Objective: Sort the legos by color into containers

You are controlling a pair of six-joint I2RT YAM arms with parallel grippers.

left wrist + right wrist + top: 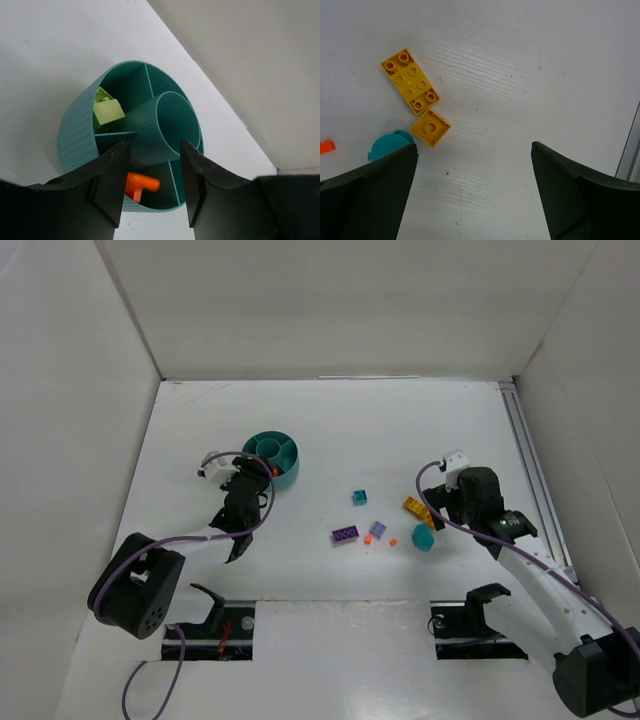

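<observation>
The round teal dish [271, 458] [75, 135] stands left of centre. My left gripper [260, 480] [153, 167] hovers over its near rim, open, jaws a small gap apart. An orange lego [141, 185] lies in the near compartment below, touching neither pad. A lime-yellow lego [108, 111] sits in another compartment. On the table lie a teal lego [359, 497], a purple lego [345, 535], a lilac lego [377, 530] and two orange bits [392, 541]. My right gripper [438, 505] [475, 200] is wide open over bare table, beside a yellow plate [411, 87], a yellow square [430, 128] and a teal rounded piece [387, 145].
White walls box in the table on three sides. A metal rail [530, 470] runs along the right edge. Two black mounts [215, 615] sit by the arm bases at the near edge.
</observation>
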